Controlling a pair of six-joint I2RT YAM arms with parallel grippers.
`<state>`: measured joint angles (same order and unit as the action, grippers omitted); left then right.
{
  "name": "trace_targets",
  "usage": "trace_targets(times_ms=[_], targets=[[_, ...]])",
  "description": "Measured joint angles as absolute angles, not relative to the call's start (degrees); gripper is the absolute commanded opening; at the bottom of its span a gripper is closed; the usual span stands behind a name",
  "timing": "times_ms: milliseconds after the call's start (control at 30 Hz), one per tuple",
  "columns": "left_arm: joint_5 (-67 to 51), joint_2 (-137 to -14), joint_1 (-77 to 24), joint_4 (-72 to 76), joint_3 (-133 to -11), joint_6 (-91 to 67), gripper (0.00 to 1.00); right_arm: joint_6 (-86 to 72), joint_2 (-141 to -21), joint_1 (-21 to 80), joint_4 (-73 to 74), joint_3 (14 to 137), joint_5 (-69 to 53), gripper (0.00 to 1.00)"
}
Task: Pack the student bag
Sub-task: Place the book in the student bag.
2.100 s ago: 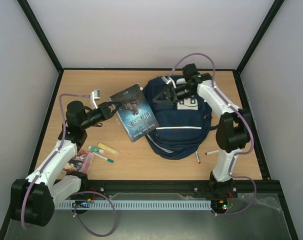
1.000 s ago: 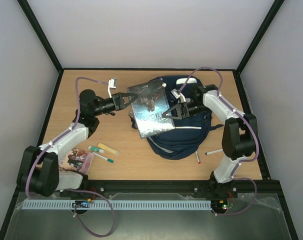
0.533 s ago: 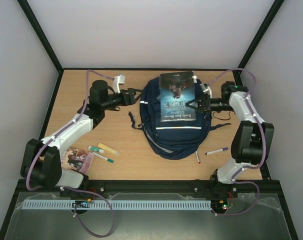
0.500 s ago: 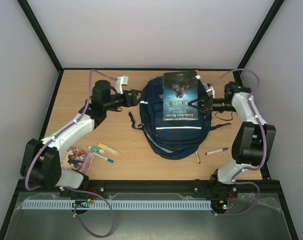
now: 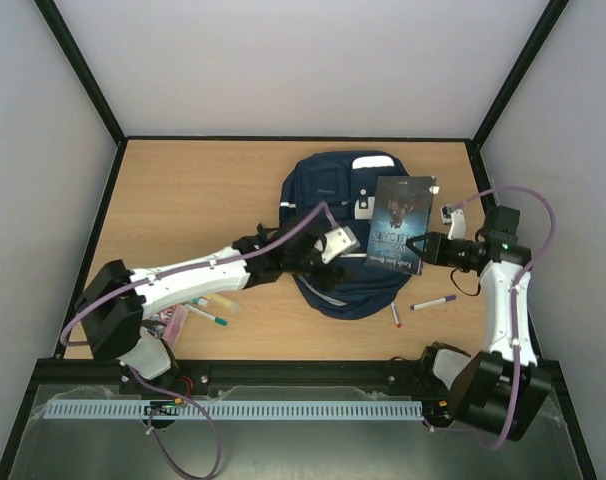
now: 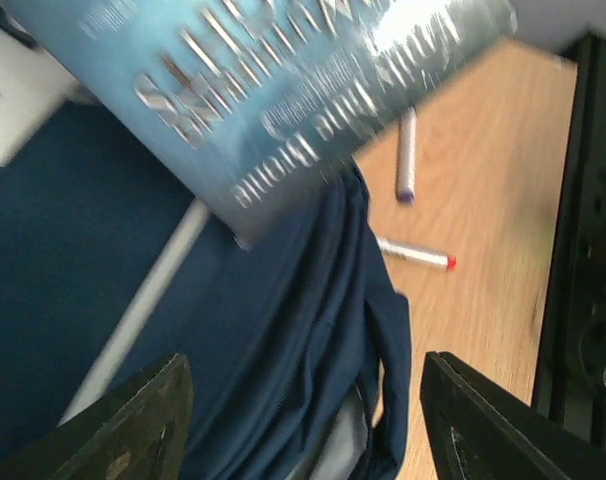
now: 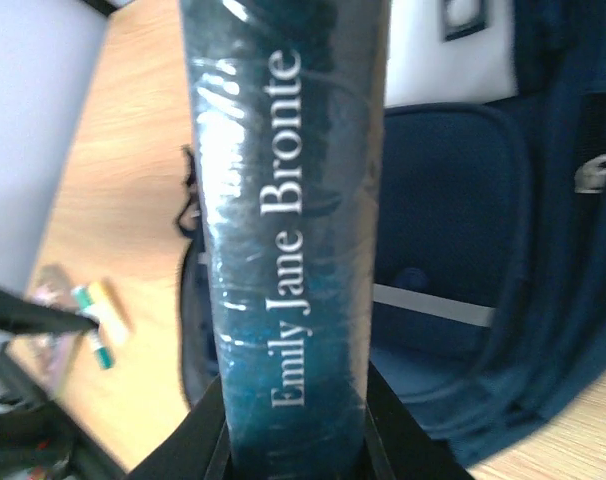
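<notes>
One book gripped in rt pincer over student bag

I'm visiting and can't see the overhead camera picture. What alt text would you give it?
The right gripper holds a dark blue paperback book at the right side of a large navy-blue fabric backpack lying on a wooden table. The left gripper, open, reaches over the backpack's front; a purple marker lies nearby.
</notes>
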<state>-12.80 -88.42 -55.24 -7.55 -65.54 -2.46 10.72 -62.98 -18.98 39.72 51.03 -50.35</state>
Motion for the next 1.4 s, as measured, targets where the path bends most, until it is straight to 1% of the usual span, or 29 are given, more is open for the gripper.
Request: trace_targets(times_ms=[100, 267, 400, 633, 667, 767, 800, 1067, 1100, 1167, 1200, 1267, 1300, 1333, 1400], targets=[[-11.70, -91.77, -58.46, -9.74, -65.67, 1.19, 0.65, 8.10, -57.78, -19.00, 36.82, 49.04, -44.51, 0.01], [-7.77, -96.25, -61.49, -11.97, -65.84, 5.19, 0.65, 5.89, -52.14, -19.00, 32.21, 46.96, -39.20, 0.01], [-4.21, -98.98, -63.64, -12.86, -66.48, 7.18, 0.67, 5.23, -51.09, -19.00, 30.59, 46.06, -37.08, 0.01], [3.07, -104.73, -66.02, -13.21, -69.82, 8.91, 0.64, 4.60, -50.87, -19.00, 29.93, 45.45, -36.05, 0.01], [4.16, -105.38, -66.15, -13.23, -70.04, 9.08, 0.63, 4.56, -50.70, -19.00, 29.89, 45.36, -35.94, 0.01], [6.46, -106.48, -66.28, -13.23, -70.37, 9.47, 0.52, 4.47, -50.41, -19.00, 29.76, 45.30, -35.75, 0.01], [7.35, -106.72, -66.32, -13.26, -70.54, 9.72, 0.51, 4.47, -50.33, -19.00, 29.67, 45.23, -35.64, 0.01], [11.14, -110.32, -66.96, -14.37, -73.56, 11.20, 0.55, 4.47, -49.60, -19.00, 29.61, 45.06, -35.16, 0.01], [11.38, -110.83, -67.00, -14.57, -73.91, 11.31, 0.53, 4.45, -49.58, -19.00, 29.61, 45.04, -35.07, 0.01], [11.90, -111.92, -67.13, -14.74, -74.70, 11.44, 0.46, 4.47, -49.56, -19.00, 29.58, 44.99, -34.92, 0.01], [12.14, -112.27, -67.20, -14.74, -75.05, 11.49, 0.40, 4.47, -49.56, -19.00, 29.56, 44.91, -34.85, 0.01], [12.51, -112.62, -67.22, -14.72, -75.57, 11.51, 0.25, 4.45, -49.56, -19.00, 29.56, 44.75, -34.63, 0.01], [12.62, -112.64, -67.22, -14.72, -75.61, 11.55, 0.20, 4.45, -49.56, -19.00, 29.56, 44.71, -34.57, 0.01], [12.99, -112.66, -67.22, -14.83, -75.88, 11.77, 0.15, 4.43, -49.56, -19.00, 29.54, 44.64, -34.50, 0.01], [14.17, -112.79, -67.20, -14.98, -76.62, 11.73, 0.09, 4.43, -49.56, -19.00, 29.26, 44.45, -34.44, 0.01]])
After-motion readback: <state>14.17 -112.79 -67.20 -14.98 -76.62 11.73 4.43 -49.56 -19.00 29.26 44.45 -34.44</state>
